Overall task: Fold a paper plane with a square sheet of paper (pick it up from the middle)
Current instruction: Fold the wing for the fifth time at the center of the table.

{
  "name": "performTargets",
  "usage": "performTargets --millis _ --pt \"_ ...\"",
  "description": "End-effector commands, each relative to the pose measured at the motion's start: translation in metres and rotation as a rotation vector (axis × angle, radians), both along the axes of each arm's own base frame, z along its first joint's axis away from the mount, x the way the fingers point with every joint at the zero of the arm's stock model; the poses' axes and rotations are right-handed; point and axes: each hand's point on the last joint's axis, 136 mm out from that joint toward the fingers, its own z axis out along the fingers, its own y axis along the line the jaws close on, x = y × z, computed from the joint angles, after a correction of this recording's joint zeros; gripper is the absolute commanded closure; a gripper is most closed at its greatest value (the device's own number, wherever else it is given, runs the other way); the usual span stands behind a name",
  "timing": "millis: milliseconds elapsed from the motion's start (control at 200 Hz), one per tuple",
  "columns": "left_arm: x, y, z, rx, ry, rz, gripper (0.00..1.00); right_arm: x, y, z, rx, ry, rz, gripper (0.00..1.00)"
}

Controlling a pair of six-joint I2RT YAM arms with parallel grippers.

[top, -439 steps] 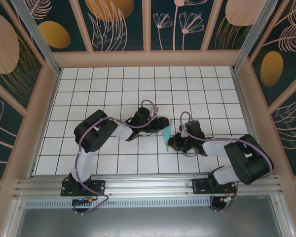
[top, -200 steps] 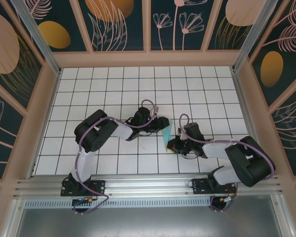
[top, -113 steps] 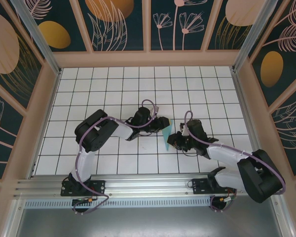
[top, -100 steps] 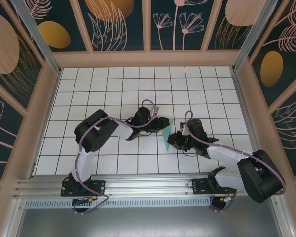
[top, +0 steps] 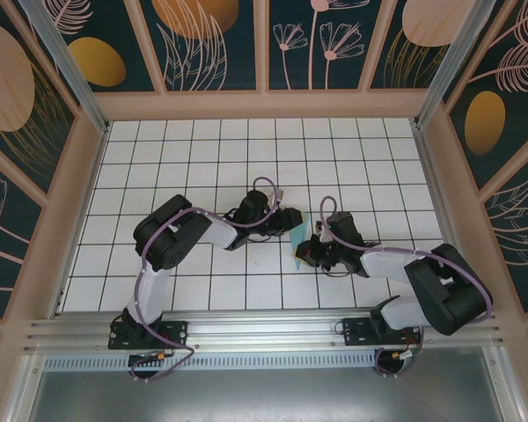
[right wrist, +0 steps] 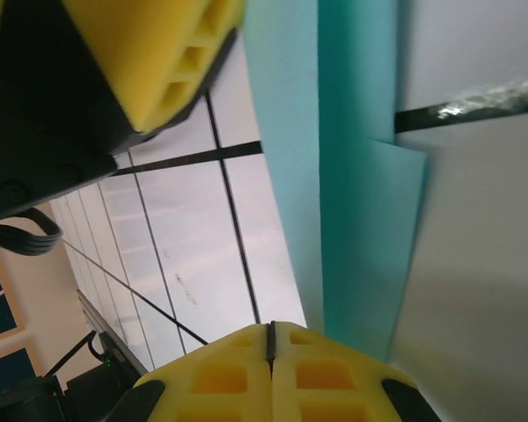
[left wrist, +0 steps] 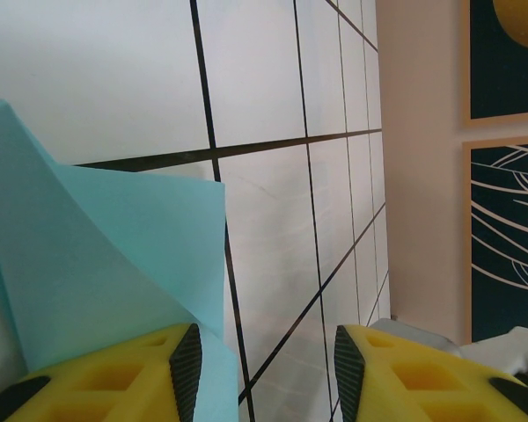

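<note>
Centre of the white grid table (top: 202,158), both arms nosed in twd each other. The cyan paper (top: 297,238) sits btwn them, a narrow folded strip tapering twd the near end. Left gripper (top: 287,220) is on its far-left side, right gripper (top: 307,255) on its near-right side, both right up against it.

Left wrist cam: yellow fingers (left wrist: 114,374) are apart, w/ bare tiles showing in the gap, so that pincer is at a medium spread w/ nothing clamped. The paper (left wrist: 114,255) lies against the left-hand finger, one corner poking up, a 2nd layer behind it.

Right wrist cam: the right gripper (right wrist: 269,350) has its pads pressed tight together, seam just a thin line. The paper (right wrist: 361,193) runs past the pad on the right, two layers w/ a stepped corner. Pinched or just nudged? Can't tell. The left arm's yellow finger (right wrist: 150,44) sits in the top-left corner, close by.
</note>
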Motion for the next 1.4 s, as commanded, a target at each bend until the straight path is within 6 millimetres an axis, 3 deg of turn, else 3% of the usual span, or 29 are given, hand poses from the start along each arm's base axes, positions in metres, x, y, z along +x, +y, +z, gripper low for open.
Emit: performTargets --millis 0,95,220,545,851,951,1056,1256,1396 --pt "0.000 0.005 -0.022 0.048 0.035 0.004 0.53 -0.016 -0.003 -0.015 0.000 0.045 0.021 0.97" --pt "0.000 0.006 -0.023 0.051 0.037 0.003 0.53 -0.032 -0.010 -0.031 -0.005 0.097 0.018 0.97" --pt "0.000 0.006 -0.024 0.052 0.039 0.004 0.53 -0.045 -0.013 -0.036 0.000 0.121 0.040 0.97" --pt "-0.001 0.006 -0.026 0.054 0.046 0.004 0.53 -0.035 -0.003 -0.002 0.051 0.031 0.073 0.94" --pt "-0.001 0.005 -0.024 0.050 0.043 0.002 0.53 -0.055 -0.010 -0.039 0.007 0.152 0.093 0.93" --pt "-0.001 0.005 -0.024 0.050 0.043 0.003 0.53 -0.057 -0.012 -0.041 -0.005 0.162 0.096 0.94" --pt "-0.001 0.005 -0.024 0.050 0.043 0.001 0.53 -0.046 -0.010 -0.027 -0.013 0.110 0.092 0.95" --pt "-0.001 0.004 -0.021 0.041 0.041 0.000 0.53 -0.002 0.003 0.019 0.022 -0.060 0.041 0.95" --pt "-0.001 0.004 -0.021 0.041 0.044 -0.002 0.52 0.019 0.013 0.026 0.038 -0.088 0.017 0.95"
